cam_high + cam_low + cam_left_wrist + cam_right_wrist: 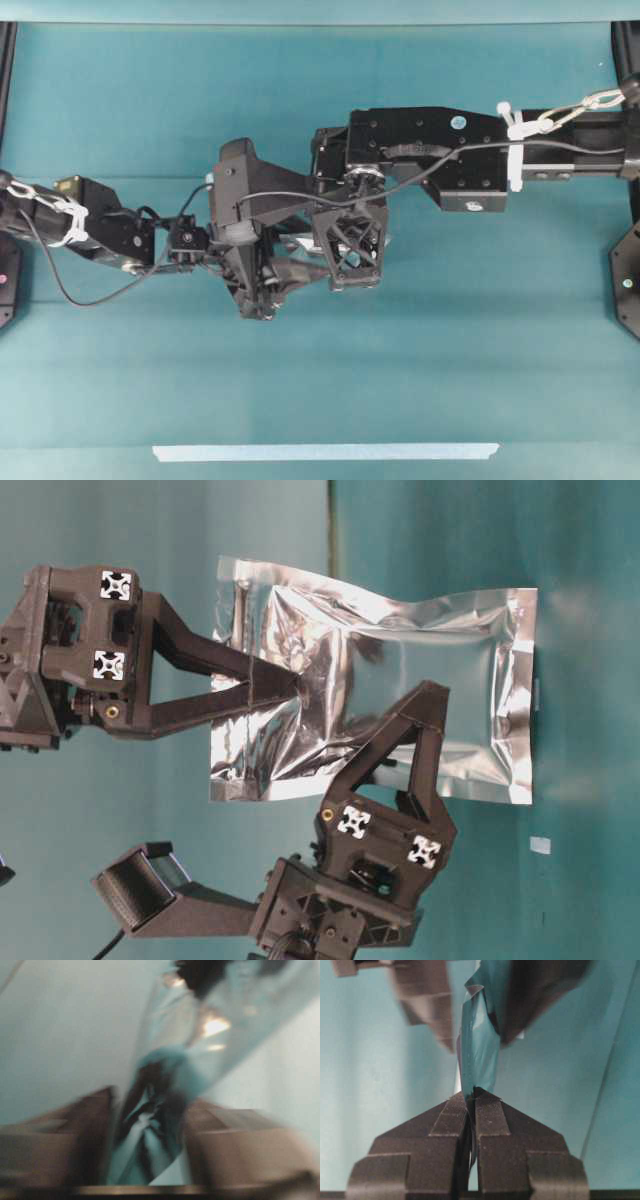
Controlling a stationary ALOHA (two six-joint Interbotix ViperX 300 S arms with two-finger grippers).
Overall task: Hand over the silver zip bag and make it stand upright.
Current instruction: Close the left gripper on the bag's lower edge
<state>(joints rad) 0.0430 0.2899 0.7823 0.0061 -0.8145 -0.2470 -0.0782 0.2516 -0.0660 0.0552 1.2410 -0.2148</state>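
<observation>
Bag (400,680): crinkled silver foil, held in the air between both arms, clear of the table (100,380). Right gripper (471,1097): fingers pressed together on the bag's edge. Left gripper (150,1130): fingers either side of the bag; view blurred, contact cannot be told. Tape (325,452): pale strip along the table's near edge.

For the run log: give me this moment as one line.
phase: handover mid-air | silver zip bag: off the table | right gripper: shut on bag | left gripper: jaws around bag, grip unconfirmed
</observation>
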